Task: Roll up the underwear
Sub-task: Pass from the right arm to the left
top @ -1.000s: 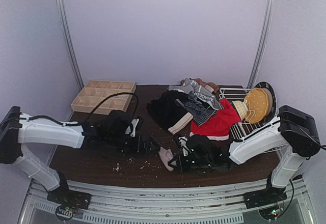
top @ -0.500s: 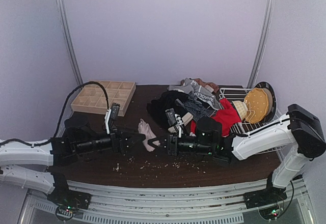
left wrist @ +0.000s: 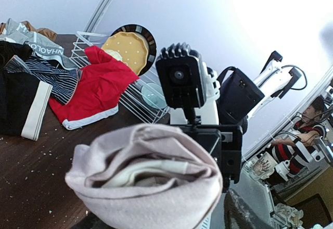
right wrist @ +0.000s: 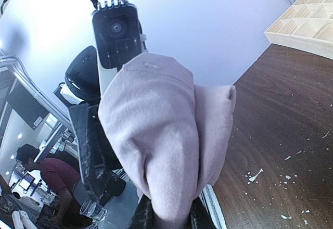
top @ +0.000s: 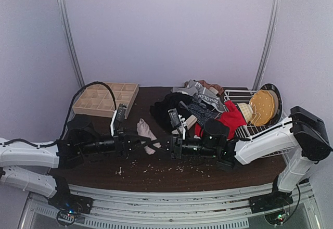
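On the near part of the dark brown wooden desk [top: 104,164] the two arms meet tip to tip. The right gripper [right wrist: 167,216] is closed on the pale pink-beige cloth briefs [right wrist: 156,130]. Only the right wrist view shows that pinch, with the folded bundle standing up from the fingers. The left gripper [top: 138,144] is right at the same bundle. I cannot tell whether it grips, because cloth fills the foreground of the left wrist view. Further back lie the red briefs with a pale waistband [left wrist: 96,91], a black pair [top: 167,112] and a grey-striped pair [top: 203,113]. The wooden grid tray [top: 104,98] sits far left.
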Tool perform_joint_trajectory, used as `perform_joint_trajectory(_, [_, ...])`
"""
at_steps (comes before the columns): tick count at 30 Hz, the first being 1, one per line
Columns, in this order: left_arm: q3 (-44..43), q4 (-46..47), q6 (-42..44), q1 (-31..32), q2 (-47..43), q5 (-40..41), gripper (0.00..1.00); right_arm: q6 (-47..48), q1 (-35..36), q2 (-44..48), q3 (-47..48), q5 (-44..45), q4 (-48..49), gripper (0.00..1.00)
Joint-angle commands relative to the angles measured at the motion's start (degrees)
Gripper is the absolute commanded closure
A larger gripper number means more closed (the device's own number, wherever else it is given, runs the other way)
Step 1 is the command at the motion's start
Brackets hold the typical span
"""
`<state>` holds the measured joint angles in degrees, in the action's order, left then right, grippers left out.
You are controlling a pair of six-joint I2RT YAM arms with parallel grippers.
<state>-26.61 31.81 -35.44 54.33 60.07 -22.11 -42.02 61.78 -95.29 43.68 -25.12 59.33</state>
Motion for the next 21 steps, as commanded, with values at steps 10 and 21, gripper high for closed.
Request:
perform_joint_trajectory(10, [-1.4, 8.1, -3.3, -1.2, 0.7, -1.8, 0.77, 1.6, 0.5, 0.9, 0.8, -1.1, 0.1, 1.00])
perform_joint_trajectory(21, [-12.6, -24.8, 6.9, -5.5, -5.0, 7.2, 1.00, 9.0, 0.9, 8.8, 1.3, 4.8, -18.8, 0.31])
